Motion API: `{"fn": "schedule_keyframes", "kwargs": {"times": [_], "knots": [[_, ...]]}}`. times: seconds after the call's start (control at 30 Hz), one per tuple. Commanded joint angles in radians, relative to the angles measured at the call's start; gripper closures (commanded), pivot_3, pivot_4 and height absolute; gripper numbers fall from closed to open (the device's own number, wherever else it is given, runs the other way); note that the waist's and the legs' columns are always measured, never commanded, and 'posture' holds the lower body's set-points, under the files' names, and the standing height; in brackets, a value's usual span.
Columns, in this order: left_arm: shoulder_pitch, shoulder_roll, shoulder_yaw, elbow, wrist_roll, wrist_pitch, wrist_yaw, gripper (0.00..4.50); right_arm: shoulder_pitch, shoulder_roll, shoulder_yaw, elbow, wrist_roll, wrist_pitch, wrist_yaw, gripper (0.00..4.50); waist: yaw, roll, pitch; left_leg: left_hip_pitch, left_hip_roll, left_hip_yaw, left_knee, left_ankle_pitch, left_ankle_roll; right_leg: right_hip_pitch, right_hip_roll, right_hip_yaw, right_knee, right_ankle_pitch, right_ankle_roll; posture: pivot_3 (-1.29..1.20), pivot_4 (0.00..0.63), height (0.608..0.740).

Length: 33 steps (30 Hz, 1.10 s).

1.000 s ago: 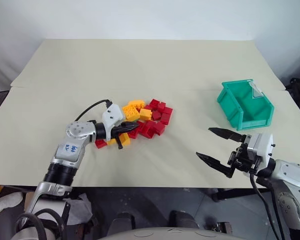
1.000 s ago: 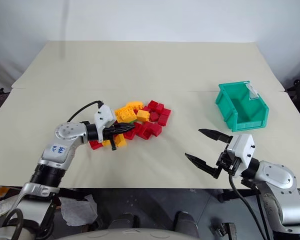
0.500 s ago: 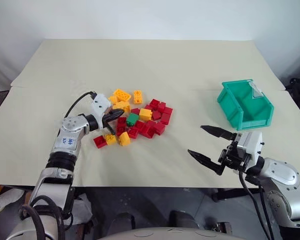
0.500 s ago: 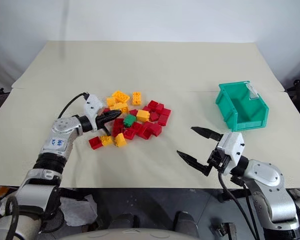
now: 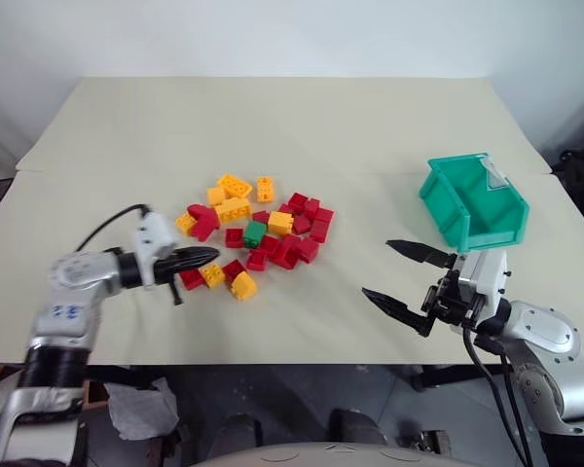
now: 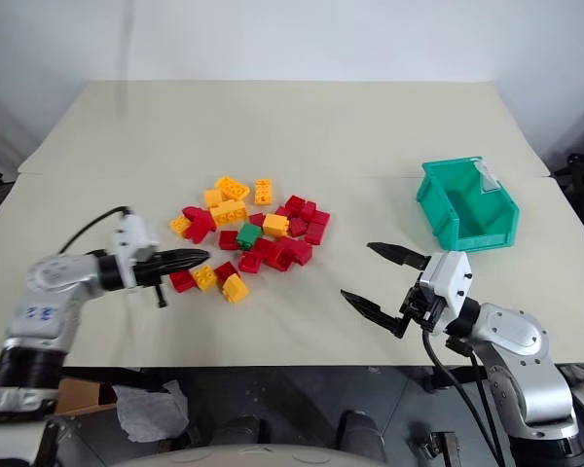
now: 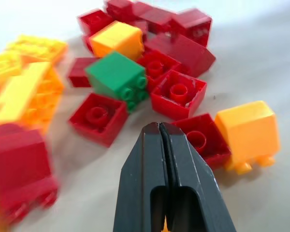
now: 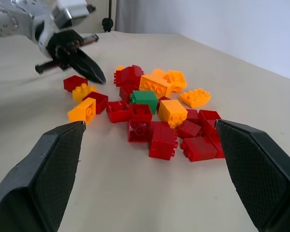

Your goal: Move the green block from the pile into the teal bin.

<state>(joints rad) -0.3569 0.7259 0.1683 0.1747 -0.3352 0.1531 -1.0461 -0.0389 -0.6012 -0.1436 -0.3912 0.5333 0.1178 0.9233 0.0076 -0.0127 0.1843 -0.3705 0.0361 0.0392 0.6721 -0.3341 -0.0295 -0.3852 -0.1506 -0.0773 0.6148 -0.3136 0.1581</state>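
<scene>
- Bricks of the pile (image 5: 253, 229) lie more scattered than a second ago, when the left gripper (image 5: 202, 257) was pushed in among them; it has since drawn back to the pile's near-left edge, fingers pressed together and holding nothing.
- That sweep has uncovered the green block (image 5: 255, 233), which a second ago was hidden under the gripper and the other bricks. It now sits on the worktop (image 5: 273, 126) just ahead of the left gripper's tips and a little to their right, with red bricks touching or close around it.
- My reading: the stirring was meant to expose the block, so the pick itself is not yet begun.
- Right gripper (image 5: 407, 275) hangs with fingers spread wide and empty, the pile well off to its left; the teal bin (image 5: 475, 201) stands just beyond it and slightly right, with nothing visible inside.
- Materials: the bricks are hard, glossy moulded plastic with round studs on one face, several tipped on their sides. The green block is roughly cube-shaped, its studs facing sideways in the left wrist view.
- The bin is smooth rigid plastic, rectangular with a sloped cut-away front and a clear tab on its rim; the worktop is matt and pale beige.
</scene>
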Motion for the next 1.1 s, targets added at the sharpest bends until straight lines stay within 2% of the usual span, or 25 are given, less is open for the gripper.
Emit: {"fn": "schedule_keyframes", "kwargs": {"times": [0.03,0.23,0.37,0.43,0.63,0.93,1.1], "knots": [[0.094,0.027,0.153,-0.059,-0.109,0.022,-0.005,3.62,-0.018,-0.014,-0.015,-0.016,0.025,0.002,0.015,0.0,-0.006,0.0,0.0,0.0,0.0,0.0,0.0,0.0,0.0,0.0,0.0,0.0,0.001,0.0,0.0,0.0,0.15,0.74],[0.209,0.041,0.232,-0.077,-0.121,0.016,0.016,1.86,-0.035,-0.027,-0.017,-0.001,0.027,0.007,0.041,0.0,-0.002,0.0,0.0,0.0,0.0,0.0,0.002,0.0,0.0,-0.001,0.0,0.0,0.003,0.0,0.0,0.0,0.15,0.74],[0.223,0.036,0.21,-0.102,-0.112,0.027,0.024,0.61,-0.053,-0.034,-0.023,0.023,0.025,0.007,0.061,0.0,-0.001,0.0,0.0,-0.001,0.0,0.0,0.002,-0.001,0.0,-0.001,0.0,0.0,0.003,0.0,0.0,0.0,0.15,0.74],[0.189,0.018,0.161,-0.122,-0.094,0.046,0.048,0.02,-0.059,-0.039,-0.026,0.034,0.024,0.007,0.069,0.0,-0.002,0.0,0.0,-0.001,0.0,0.0,0.002,-0.001,0.0,-0.001,0.0,0.0,0.003,0.0,0.0,0.0,0.15,0.74],[-0.022,-0.055,0.001,-0.157,-0.079,0.223,0.157,0.02,-0.057,-0.046,-0.034,0.049,0.019,0.004,0.08,0.0,0.015,0.0,0.0,-0.001,0.0,0.0,0.004,-0.001,0.0,-0.001,0.0,0.0,0.004,0.0,0.0,0.0,0.15,0.74],[-0.374,-0.18,-0.228,-0.095,-0.015,0.648,0.332,0.02,-0.028,-0.027,-0.04,0.011,0.011,-0.001,0.042,0.0,0.014,-0.001,0.0,-0.002,0.0,0.001,0.007,-0.002,0.001,-0.002,0.0,0.001,0.006,0.0,0.0,0.0,0.15,0.74],[-0.465,-0.205,-0.312,0.004,0.066,0.719,0.381,0.02,-0.006,-0.006,-0.031,-0.012,0.003,-0.01,0.013,0.0,0.012,-0.001,0.0,-0.002,0.0,0.003,0.007,-0.002,0.001,-0.003,0.0,0.002,0.006,0.0,0.0,0.0,0.15,0.74]]}}
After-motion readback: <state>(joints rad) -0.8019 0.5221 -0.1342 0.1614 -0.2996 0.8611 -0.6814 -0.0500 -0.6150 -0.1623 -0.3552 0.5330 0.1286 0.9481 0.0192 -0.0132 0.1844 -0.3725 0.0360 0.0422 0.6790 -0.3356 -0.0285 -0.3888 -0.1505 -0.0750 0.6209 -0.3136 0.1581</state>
